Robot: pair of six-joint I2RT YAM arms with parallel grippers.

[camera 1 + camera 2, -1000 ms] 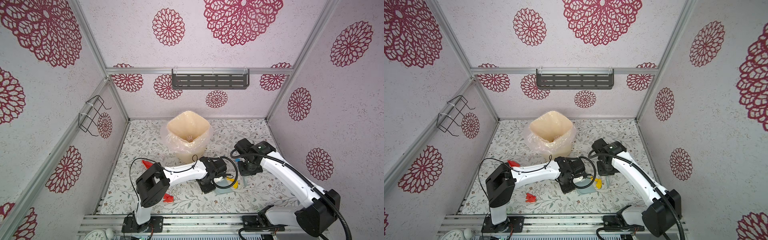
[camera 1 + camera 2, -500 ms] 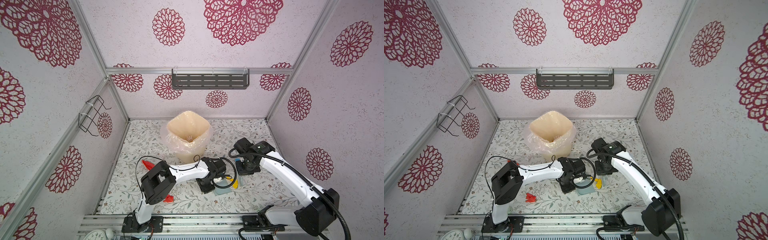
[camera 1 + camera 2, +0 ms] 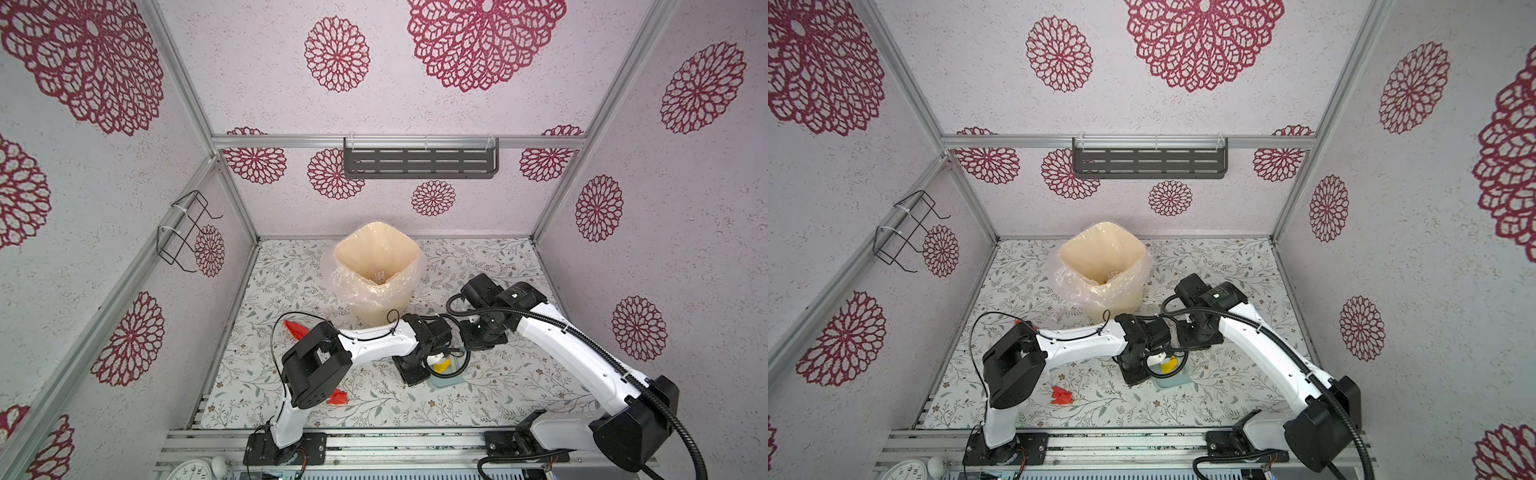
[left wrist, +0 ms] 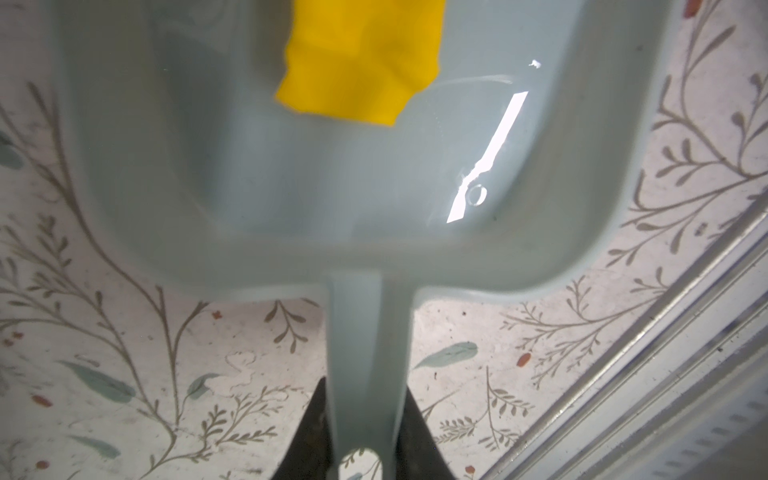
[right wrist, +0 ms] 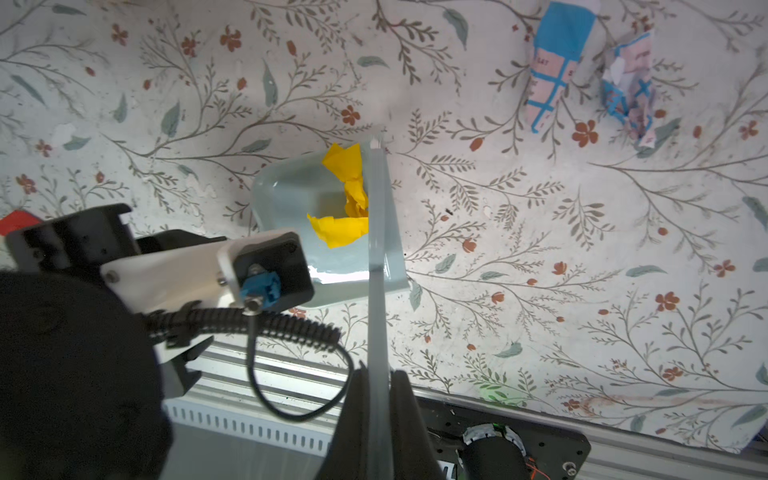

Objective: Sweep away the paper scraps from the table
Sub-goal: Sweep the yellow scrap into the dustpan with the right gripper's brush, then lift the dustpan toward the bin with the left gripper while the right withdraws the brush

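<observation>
Mid-sweep: left fingers (image 4: 313, 436) clamp the pale blue plastic dustpan (image 4: 291, 187) by its handle, right fingers (image 5: 349, 436) pinch tight on the slim pale brush (image 5: 376, 249). Crumpled yellow paper scrap (image 3: 1168, 365) sits in the pan, mid-frame in a top view. Red paper scraps (image 3: 1061, 395) lie lower left on the leaf-print white table (image 3: 1225, 374); I'd shift the pan there next.

Dustpan (image 4: 332, 187): glossy smooth plastic (w/ glare streak); yel. scrap (image 4: 357, 62): matt crumpled paper; table (image 4: 166, 353) matt
</observation>
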